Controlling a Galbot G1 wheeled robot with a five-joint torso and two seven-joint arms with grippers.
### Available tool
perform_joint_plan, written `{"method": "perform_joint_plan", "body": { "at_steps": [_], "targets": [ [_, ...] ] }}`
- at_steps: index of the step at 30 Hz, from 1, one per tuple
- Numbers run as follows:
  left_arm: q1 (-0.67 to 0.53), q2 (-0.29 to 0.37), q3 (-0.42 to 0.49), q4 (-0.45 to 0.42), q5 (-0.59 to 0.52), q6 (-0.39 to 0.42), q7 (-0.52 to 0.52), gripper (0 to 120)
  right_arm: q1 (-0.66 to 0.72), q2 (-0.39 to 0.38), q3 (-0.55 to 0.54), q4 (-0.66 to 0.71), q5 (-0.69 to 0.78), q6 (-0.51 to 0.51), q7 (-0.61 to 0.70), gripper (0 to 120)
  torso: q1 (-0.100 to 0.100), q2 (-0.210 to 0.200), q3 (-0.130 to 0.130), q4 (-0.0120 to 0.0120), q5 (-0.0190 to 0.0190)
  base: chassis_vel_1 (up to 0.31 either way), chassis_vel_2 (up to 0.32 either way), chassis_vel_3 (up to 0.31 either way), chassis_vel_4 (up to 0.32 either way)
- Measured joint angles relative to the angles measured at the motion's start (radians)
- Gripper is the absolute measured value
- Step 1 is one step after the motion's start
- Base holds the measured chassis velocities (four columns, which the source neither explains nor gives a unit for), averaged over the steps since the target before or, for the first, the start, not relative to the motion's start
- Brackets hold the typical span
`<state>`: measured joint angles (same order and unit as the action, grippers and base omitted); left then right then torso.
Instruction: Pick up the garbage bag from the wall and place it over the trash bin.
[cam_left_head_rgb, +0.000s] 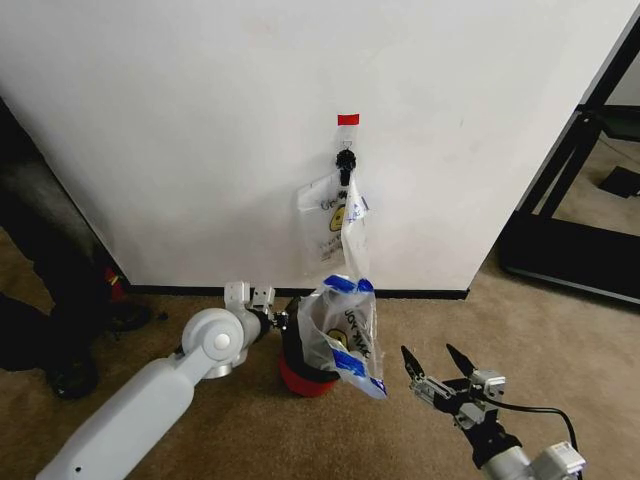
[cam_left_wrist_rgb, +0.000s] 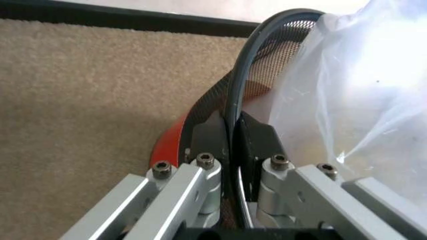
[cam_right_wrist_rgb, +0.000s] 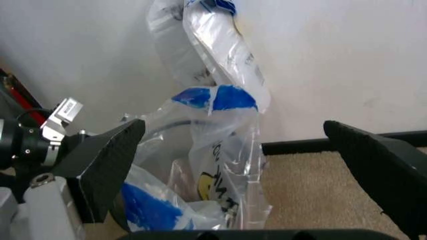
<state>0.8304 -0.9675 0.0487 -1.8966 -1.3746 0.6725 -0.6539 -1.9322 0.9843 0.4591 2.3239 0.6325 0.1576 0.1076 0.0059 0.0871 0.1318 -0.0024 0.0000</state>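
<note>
On the white wall (cam_left_head_rgb: 200, 120), under a red tape mark (cam_left_head_rgb: 347, 119), several garbage bags (cam_left_head_rgb: 333, 222) hang from a small black hook (cam_left_head_rgb: 345, 160). One garbage bag (cam_left_head_rgb: 347, 335) with blue patches and a yellow face lies open over the trash bin (cam_left_head_rgb: 300, 378), a black mesh basket with a red base. My left gripper (cam_left_head_rgb: 285, 322) is shut on the trash bin's rim (cam_left_wrist_rgb: 235, 100), with the bag (cam_left_wrist_rgb: 360, 100) right beside it. My right gripper (cam_left_head_rgb: 438, 362) hangs open just right of the bag (cam_right_wrist_rgb: 223, 165), touching nothing.
A black baseboard (cam_left_head_rgb: 420, 294) runs along the wall's foot above tan carpet (cam_left_head_rgb: 560, 340). A black metal frame (cam_left_head_rgb: 570, 170) stands at the right. Dark objects and a small red item (cam_left_head_rgb: 115, 285) sit by the wall at the left.
</note>
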Motion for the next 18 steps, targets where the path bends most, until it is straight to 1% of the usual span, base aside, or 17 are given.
{"method": "perform_joint_plan", "body": {
  "at_steps": [3, 6, 18],
  "targets": [
    [0.013, -0.013, -0.004, -0.002, 0.005, -0.004, 0.006, 4, -0.007, 0.002, 0.004, 0.007, -0.004, -0.001, 0.001, 100, 0.000, 0.000, 0.000, 0.0002, 0.0000, 0.000, 0.000, 0.000, 0.000],
    [0.023, -0.025, -0.005, 0.016, 0.027, -0.011, 0.027, 4, -0.011, 0.006, 0.002, 0.008, -0.011, -0.002, 0.001, 100, 0.000, 0.000, 0.000, 0.0000, 0.0000, 0.000, 0.000, 0.000, 0.000],
    [0.050, -0.030, -0.004, 0.052, 0.070, -0.018, 0.067, 4, -0.002, 0.006, -0.010, 0.004, -0.016, -0.008, 0.005, 100, 0.000, 0.000, 0.000, 0.0002, 0.0000, 0.000, 0.000, 0.000, 0.000]
  ]
}}
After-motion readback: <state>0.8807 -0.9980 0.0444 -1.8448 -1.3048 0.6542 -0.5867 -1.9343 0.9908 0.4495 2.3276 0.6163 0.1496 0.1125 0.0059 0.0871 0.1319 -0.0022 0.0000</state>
